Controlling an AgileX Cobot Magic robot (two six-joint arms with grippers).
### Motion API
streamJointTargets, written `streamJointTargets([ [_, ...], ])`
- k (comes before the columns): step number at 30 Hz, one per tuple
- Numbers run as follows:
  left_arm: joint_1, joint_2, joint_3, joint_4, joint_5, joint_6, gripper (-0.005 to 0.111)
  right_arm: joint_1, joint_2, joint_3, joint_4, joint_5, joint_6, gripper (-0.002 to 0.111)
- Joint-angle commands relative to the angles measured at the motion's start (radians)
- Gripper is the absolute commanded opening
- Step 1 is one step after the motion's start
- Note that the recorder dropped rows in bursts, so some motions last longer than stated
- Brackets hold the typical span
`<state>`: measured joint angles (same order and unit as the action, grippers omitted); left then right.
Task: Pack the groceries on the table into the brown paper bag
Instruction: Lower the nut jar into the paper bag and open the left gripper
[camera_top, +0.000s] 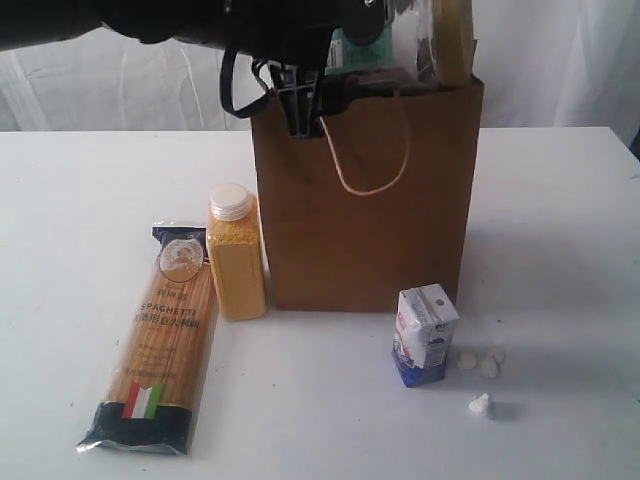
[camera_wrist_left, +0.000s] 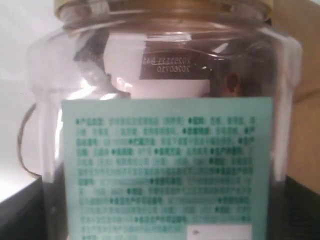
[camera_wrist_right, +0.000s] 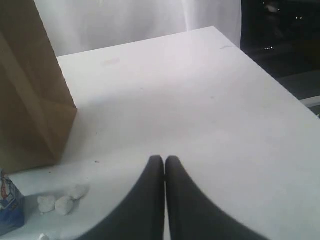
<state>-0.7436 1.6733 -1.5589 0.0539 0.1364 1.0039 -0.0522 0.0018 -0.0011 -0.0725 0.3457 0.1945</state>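
– What have you got in your left gripper (camera_top: 392, 50)?

– It's clamped around the gold-lidded clear jar (camera_wrist_left: 165, 150), lying sideways right over the open mouth of the brown paper bag (camera_top: 365, 220). The jar isn't inside yet.

– And the other one?

– My right gripper (camera_wrist_right: 165, 200) is empty, its fingers pressed together, hovering low over the table (camera_top: 560, 250) off to the right of the bag.

– How much is packed?

– I can't see into the bag, so nothing I can confirm. The brown pouch and the can are out of sight; whether they're already in, I can't tell.

– What's left?

– Three things in front of the bag: the yellow-grain bottle (camera_top: 236, 255) upright just beside its left corner, the spaghetti packet (camera_top: 160, 340) flat to the left of that, and the small white-blue carton (camera_top: 424, 335) by the right corner, with some white lumps (camera_top: 485, 362) next to it. I'd say less than half done.
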Motion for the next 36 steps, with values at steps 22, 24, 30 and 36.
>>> streamJointTargets([
  [22,0.003,-0.008,-0.007,0.01,0.002,0.116,0.011,-0.006,-0.002,0.001,-0.004,-0.003,0.0,0.0],
  [24,0.003,-0.008,-0.007,0.009,0.019,0.116,0.021,-0.006,-0.002,0.001,-0.004,-0.003,0.0,0.0],
  [30,0.003,-0.008,-0.007,0.009,0.002,0.116,0.048,-0.006,-0.002,0.001,-0.004,-0.003,0.0,0.0],
  [36,0.003,-0.008,-0.007,0.008,-0.002,0.079,0.052,-0.006,-0.002,0.001,-0.004,-0.003,0.0,0.0],
])
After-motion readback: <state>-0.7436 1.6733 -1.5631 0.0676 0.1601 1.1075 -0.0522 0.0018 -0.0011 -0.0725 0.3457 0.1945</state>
